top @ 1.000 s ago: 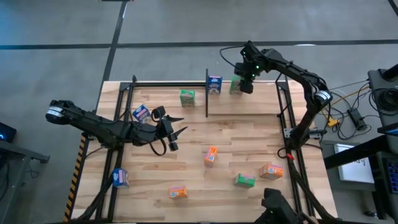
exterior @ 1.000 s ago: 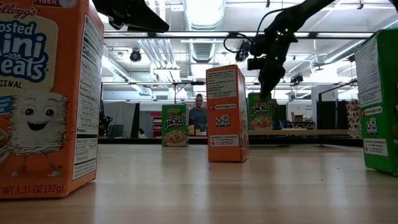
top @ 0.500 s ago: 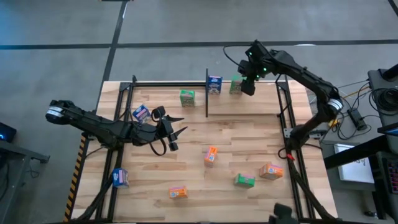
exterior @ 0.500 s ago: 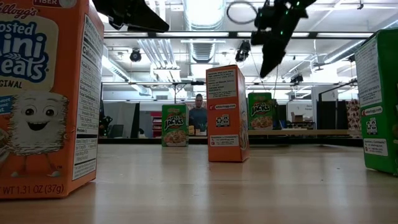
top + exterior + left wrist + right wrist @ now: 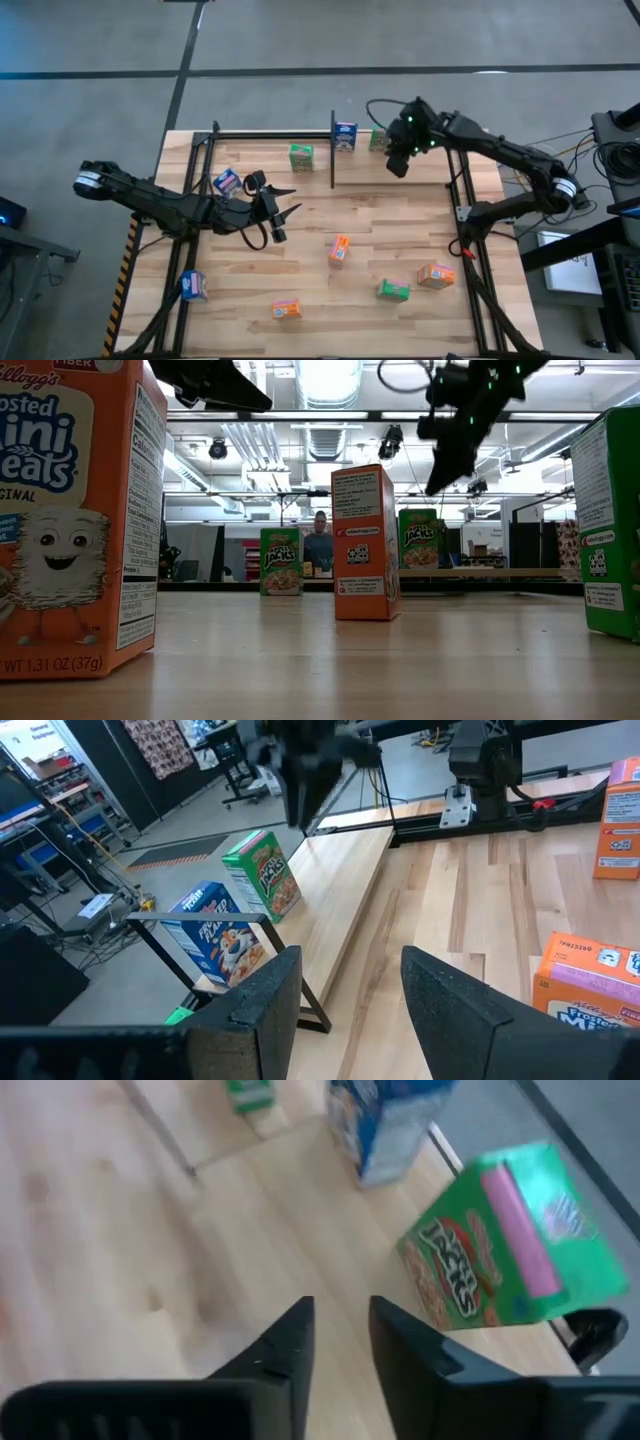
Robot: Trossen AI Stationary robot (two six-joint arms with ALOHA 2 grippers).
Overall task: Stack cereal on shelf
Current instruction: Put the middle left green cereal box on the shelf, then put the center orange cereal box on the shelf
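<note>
From above, I see my right gripper (image 5: 397, 165) has come back off the shelf (image 5: 430, 170) since a second ago, when it stood over the green box (image 5: 378, 139); that box now stands alone on the board, beside the blue box (image 5: 345, 135) and just beyond the empty jaws. The left gripper (image 5: 283, 208) has not moved — it hangs open over the table (image 5: 400, 230), with a blue box (image 5: 227, 181) lying near behind it. In the low view the right gripper (image 5: 447, 455) has risen clear above the green box (image 5: 420, 540), which it touched before; an orange box (image 5: 364, 543) stands mid-table, a person shows in the room behind, under ceiling lights. Past the left wrist's parted fingers (image 5: 452, 990) the shelf's board (image 5: 340, 930) carries a green box (image 5: 262, 877) and a blue one (image 5: 215, 940). The right wrist shows its fingers (image 5: 290, 1342) slightly apart, holding nothing — the green box (image 5: 505, 1240) just ahead on the shelf.
</note>
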